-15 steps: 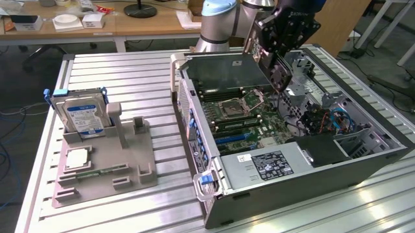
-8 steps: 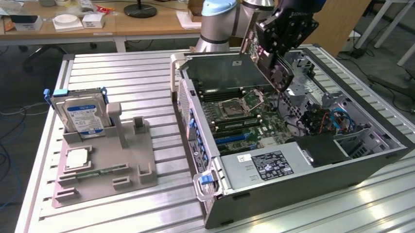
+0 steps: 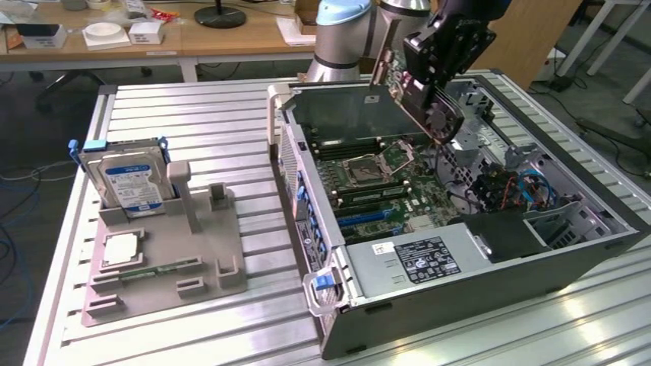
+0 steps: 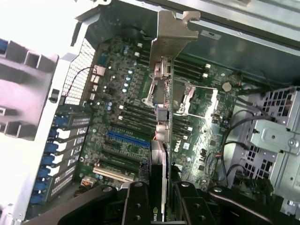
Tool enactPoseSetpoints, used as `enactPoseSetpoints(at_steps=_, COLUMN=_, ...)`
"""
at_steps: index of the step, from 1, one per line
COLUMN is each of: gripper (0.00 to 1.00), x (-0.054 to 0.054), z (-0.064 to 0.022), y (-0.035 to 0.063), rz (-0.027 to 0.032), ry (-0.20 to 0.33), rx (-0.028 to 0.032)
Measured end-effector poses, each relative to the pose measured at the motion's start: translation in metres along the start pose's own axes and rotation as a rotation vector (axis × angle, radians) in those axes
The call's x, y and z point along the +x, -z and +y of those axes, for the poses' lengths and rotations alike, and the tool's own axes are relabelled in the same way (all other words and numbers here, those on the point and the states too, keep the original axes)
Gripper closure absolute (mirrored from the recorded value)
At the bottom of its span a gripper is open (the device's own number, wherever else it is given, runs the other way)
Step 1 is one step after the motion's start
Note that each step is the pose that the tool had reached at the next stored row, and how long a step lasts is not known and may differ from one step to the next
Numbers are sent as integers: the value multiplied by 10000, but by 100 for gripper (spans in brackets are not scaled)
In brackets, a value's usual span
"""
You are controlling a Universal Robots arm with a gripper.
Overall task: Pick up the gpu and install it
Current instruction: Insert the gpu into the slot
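The gpu (image 3: pixel 412 95) hangs edge-down over the open computer case (image 3: pixel 489 267), above the motherboard (image 3: pixel 376 183). My gripper (image 3: pixel 437 114) is shut on it from above. In the wrist view the gpu (image 4: pixel 161 140) appears edge-on between my dark fingers (image 4: pixel 136 206). Its pale metal end strip (image 4: pixel 171 37) points away from the camera. My gripper (image 4: pixel 161 208) holds it over the motherboard (image 4: pixel 126 122), close to the CPU socket (image 4: pixel 187 101). The blue expansion slot (image 4: pixel 127 139) lies beside the card, and nothing sits in it. The card is clear of the board.
A grey fixture tray (image 3: pixel 203 259) on the slatted table at the exterior view's left holds the silver hard drive (image 3: pixel 127 179), a CPU (image 3: pixel 120 248) and a green memory stick (image 3: pixel 158 269). The drive cage (image 4: pixel 276 140) and cables (image 3: pixel 508 187) crowd one side of the case.
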State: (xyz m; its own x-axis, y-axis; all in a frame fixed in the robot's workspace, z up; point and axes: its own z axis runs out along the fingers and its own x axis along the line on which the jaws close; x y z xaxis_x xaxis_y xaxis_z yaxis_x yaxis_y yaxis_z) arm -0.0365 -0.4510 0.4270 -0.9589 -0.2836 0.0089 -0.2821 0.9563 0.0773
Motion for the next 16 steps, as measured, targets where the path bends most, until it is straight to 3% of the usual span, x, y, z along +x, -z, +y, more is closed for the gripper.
enactPoseSetpoints(at_steps=16, gripper=73, x=0, z=0, y=0, rz=166, ry=2146, rx=20)
